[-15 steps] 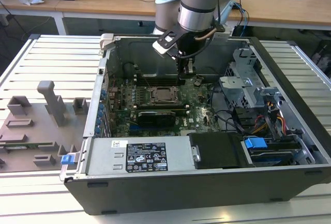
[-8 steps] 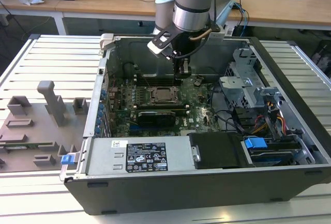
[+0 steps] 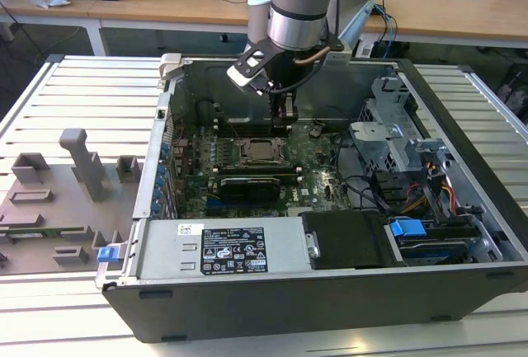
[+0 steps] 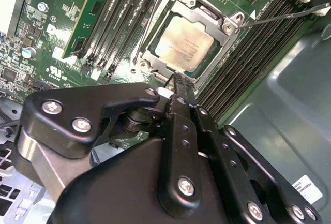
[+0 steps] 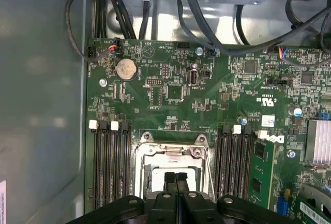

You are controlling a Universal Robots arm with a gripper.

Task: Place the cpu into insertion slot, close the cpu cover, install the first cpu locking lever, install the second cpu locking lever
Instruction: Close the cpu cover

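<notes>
Down inside the open computer case (image 3: 330,307) on the slatted worktop (image 3: 74,93), reaching in from above with the arm (image 3: 301,2). Picking out the fingers (image 5: 170,180) in both wrist views (image 4: 178,87): pressed flat against each other, tip to tip, with nothing caught between them. Poised close over one edge of the cpu (image 4: 183,45), though cannot say whether touching it. And there, seated square in the insertion slot (image 4: 149,58) on the green motherboard (image 5: 170,94), silvery top plate facing up and level. Lying down around it, the cpu cover (image 4: 207,16), its window open over the plate. Flanked by black memory slots (image 5: 111,167) on both sides. Spotting a thin locking lever (image 4: 282,17) running out from one corner of the socket and across the memory slots; cannot tell whether hooked down or free. Over in the exterior view, catching a long black card (image 3: 247,185) just in front of the socket, the labelled power supply (image 3: 231,250) along the near wall, and a grey fixture tray (image 3: 58,200) out on the worktop at the exterior view's left, right up beside the case.
</notes>
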